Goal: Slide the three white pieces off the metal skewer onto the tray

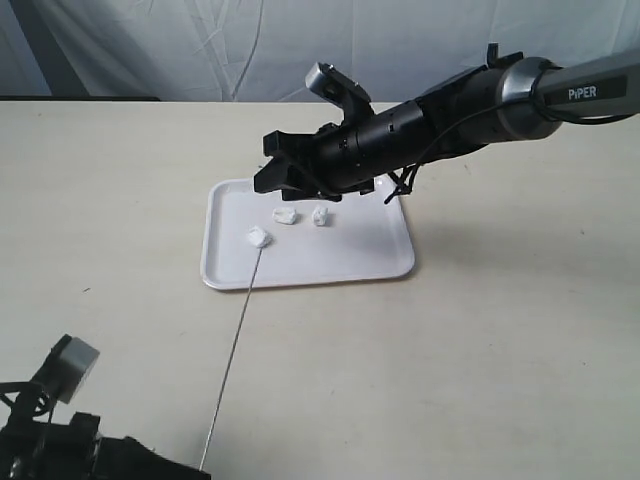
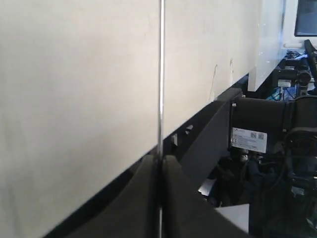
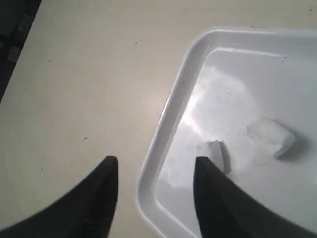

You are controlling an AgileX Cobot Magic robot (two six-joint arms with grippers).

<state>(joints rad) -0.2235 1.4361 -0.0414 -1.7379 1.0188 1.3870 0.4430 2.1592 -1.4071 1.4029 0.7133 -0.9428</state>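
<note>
Now left gripper point(image 2: 159, 161) clamped on metal skewer point(image 1: 232, 345), tip angled down onto tray point(image 1: 370, 262) for drop-off; third white piece point(image 1: 258, 237) at tip, two loose pieces point(image 1: 285, 216) on tray; right gripper point(image 3: 156, 161) fingers apart over tray's edge, likely ready to strip

Likely robotics lab: white cloth backdrop point(image 1: 200, 40), beige table point(image 1: 500, 350), monitor point(image 2: 306, 17), cabled gear point(image 2: 290, 74)

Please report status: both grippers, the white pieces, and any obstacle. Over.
Left gripper shut on metal skewer. Right gripper open above tray edge. Two white pieces on tray, third piece at skewer tip. No obstacle seen.
</note>
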